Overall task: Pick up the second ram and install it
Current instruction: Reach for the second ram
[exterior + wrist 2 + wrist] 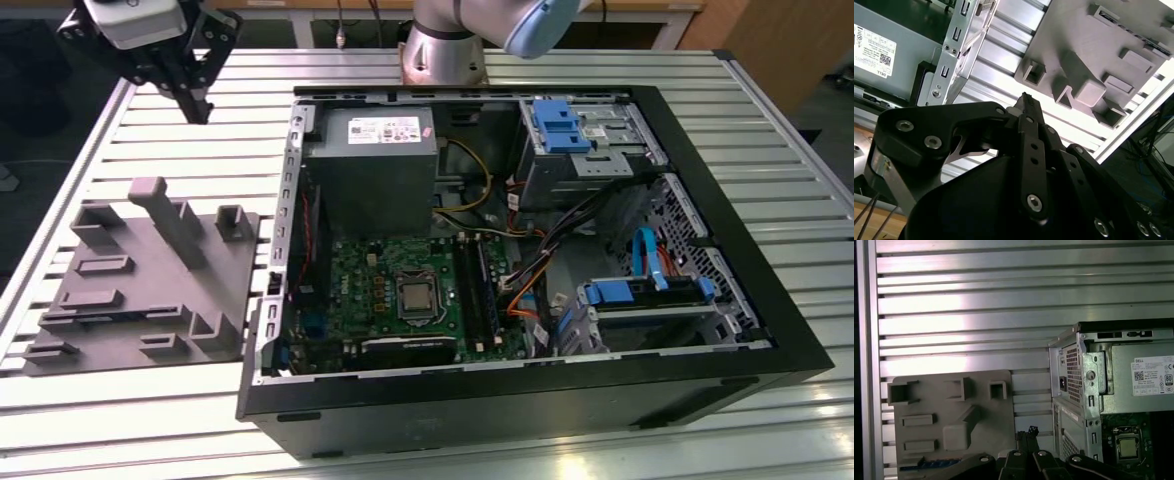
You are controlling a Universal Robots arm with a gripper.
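Overhead, near the far corner of the slatted bench (200,150) on the exterior view's left, the gripper (199,110) hangs with its tips pointing down. Its fingers are drawn together and hold nothing. In both wrist views the closed tips show above the bench slats, just past the grey holder tray (147,290).

The tray lies flat along the bench edge on the exterior view's left, just beside the open computer case (534,395). In the first wrist view a dark, bluish strip, apparently the second ram (929,463), lies low in the tray. It sits at the end opposite the tray's row of 3 square sockets, and the gripper is not touching it.

The case rests on its side in the middle of the bench, insides up. The power supply (371,170) fills the case's far corner nearest the tray. The motherboard (360,280) lies toward the near edge, with 1 processor (418,295) at its centre. The long memory slots (477,290) run just beside the processor, on the exterior view's right. I cannot tell whether a stick sits in them.
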